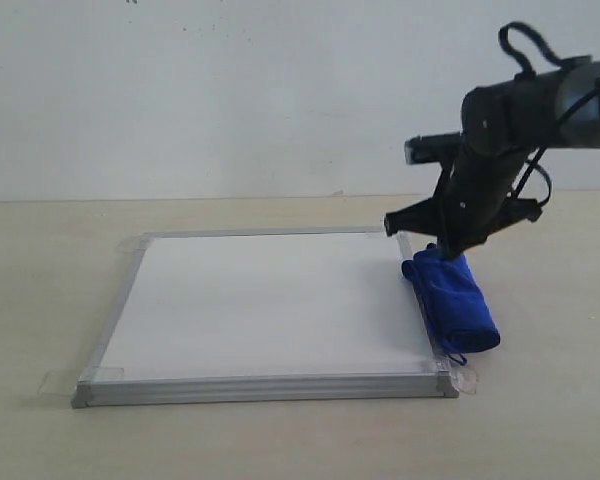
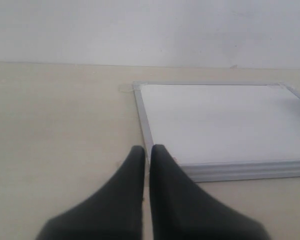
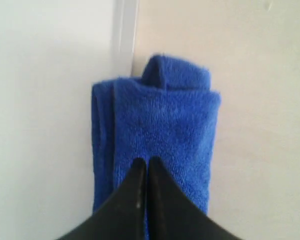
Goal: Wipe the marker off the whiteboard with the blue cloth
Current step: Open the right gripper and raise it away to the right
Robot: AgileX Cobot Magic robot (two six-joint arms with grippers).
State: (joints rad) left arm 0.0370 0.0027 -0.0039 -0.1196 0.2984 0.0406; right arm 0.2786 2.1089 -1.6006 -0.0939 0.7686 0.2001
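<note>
The whiteboard point(image 1: 260, 300) lies flat on the tan table, and I see no red marker lines on its white face in any view. Folded into a thick strip, the blue cloth point(image 1: 462, 305) lies along the board's right edge, partly over the frame. My right gripper point(image 1: 445, 248) hovers at the cloth's far end. In the right wrist view that gripper point(image 3: 146, 161) is shut, its tips just over the cloth point(image 3: 165, 120), with the board point(image 3: 40, 100) beside it. My left gripper point(image 2: 147, 148) is shut and holds nothing, well above the table.
Clear tape tabs stick out at the board's near corners, one on the left point(image 1: 55, 383) and one on the right point(image 1: 467, 380). A plain white wall point(image 1: 230, 90) closes the back. Bare tabletop point(image 1: 540, 420) surrounds the board.
</note>
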